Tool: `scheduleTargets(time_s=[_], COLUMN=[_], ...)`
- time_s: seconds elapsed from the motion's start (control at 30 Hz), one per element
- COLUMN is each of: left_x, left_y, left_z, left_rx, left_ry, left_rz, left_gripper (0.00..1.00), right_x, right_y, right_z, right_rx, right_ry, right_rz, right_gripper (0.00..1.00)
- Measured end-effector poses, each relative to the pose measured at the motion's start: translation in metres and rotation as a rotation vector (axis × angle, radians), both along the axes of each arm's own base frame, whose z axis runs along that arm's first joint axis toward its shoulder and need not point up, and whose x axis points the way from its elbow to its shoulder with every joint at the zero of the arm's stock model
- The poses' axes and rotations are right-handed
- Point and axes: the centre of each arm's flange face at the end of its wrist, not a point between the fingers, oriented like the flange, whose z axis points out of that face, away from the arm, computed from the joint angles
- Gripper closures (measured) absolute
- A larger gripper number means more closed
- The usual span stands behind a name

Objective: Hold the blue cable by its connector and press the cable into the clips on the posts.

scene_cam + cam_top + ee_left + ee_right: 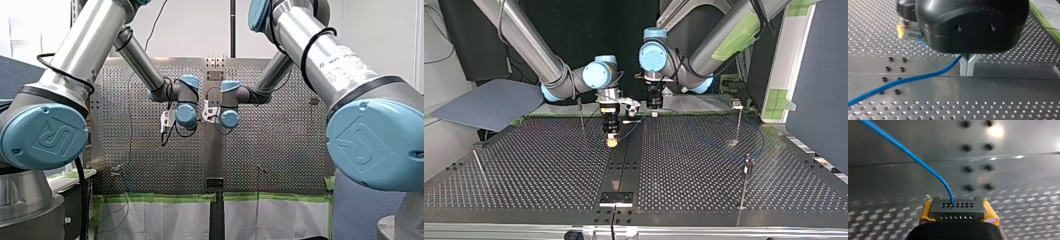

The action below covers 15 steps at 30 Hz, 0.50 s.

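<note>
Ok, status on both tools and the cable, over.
Right tool shut on connector. Left tool shut on blue cable. Nothing seen blocking the posts.

You can see the connector (957, 208), a dark grey block with two rows of small holes, clamped between yellow pads (990, 213). The thin blue cable (910, 153) leaves its upper row and arcs away. In the top view, slim upright posts (738, 120) stand at centre right.

The blue cable (898, 83) leaves the left wrist view cut off; the clips (737, 104) on the posts (738, 125) (mere specks in the top view) are too small to tell.
</note>
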Motion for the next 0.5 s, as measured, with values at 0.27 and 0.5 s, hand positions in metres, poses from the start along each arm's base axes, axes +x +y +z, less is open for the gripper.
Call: scheduleTargets(time_s=[0.27, 0.5], left_x=[-0.006, -0.016], left_y=[0.01, 0.02], left_z=[-0.05, -0.089], left_rx=[0.056, 0.108], left_ry=[0.031, 0.059], left_rz=[0.058, 0.073], left_gripper=[1.0, 1.0], right_x=[-0.01, -0.021], right_y=[0.009, 0.021], right_z=[-0.064, -0.09], right_rx=[0.06, 0.076], right_ry=[0.008, -0.004], right_rz=[-0.003, -0.001], right_gripper=[1.0, 1.0])
